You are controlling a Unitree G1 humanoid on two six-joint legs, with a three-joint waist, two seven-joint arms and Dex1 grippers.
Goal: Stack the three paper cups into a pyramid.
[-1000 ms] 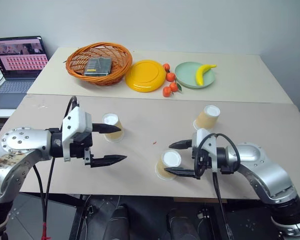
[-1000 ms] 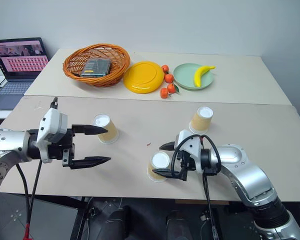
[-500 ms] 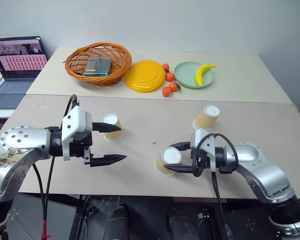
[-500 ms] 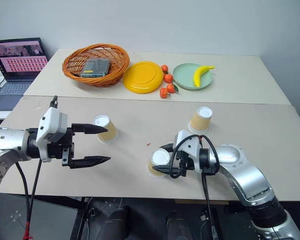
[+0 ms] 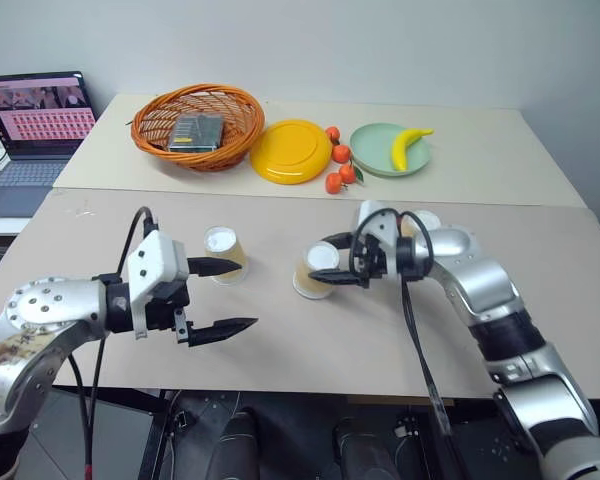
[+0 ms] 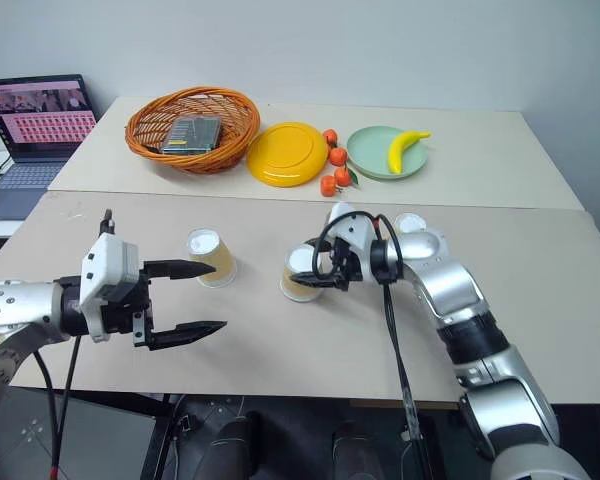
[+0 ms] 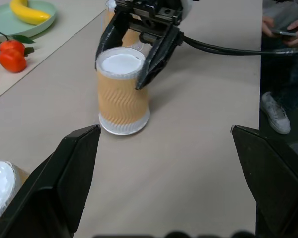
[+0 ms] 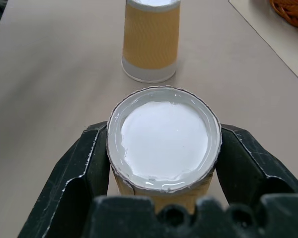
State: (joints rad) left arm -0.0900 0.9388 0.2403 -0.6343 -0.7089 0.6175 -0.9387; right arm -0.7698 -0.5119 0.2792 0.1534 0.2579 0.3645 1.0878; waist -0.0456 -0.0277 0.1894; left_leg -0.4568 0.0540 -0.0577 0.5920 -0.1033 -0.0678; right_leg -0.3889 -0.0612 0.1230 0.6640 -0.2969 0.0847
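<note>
We have the right gripper (image 5: 332, 271) clamped on one cup (image 5: 314, 271), black fingers pinching it either side just under its white top; cup is inverted, wide end down. Wrist view confirms: fingers (image 8: 84, 168) flush against the cup wall both sides.

Can't tell from the head views whether that cup rides just off the table (image 5: 380, 330) or sits on it; the left wrist view shows its wide end at or very near the surface.

Landmark = left cup (image 5: 226, 252), also inverted, standing on the table. Held cup is just to the right of it, a gap between them, roughly the same row. Third cup (image 6: 410, 224) is further right of the left cup, behind our right forearm, mostly hidden.

Left gripper (image 5: 220, 296) is wide open, holding nothing, one finger tip just near the left cup, the other hanging well in front of it.

Key relation: held cup's axis is vertical, and the left cup lies straight ahead of the right gripper along its pointing line (right wrist view has it dead ahead). Our read: we're setting the base, so the next move wants the held cup parked beside the left cup, touching or nearly. Right arm does this; left is closer to the left cup but idle.
</note>
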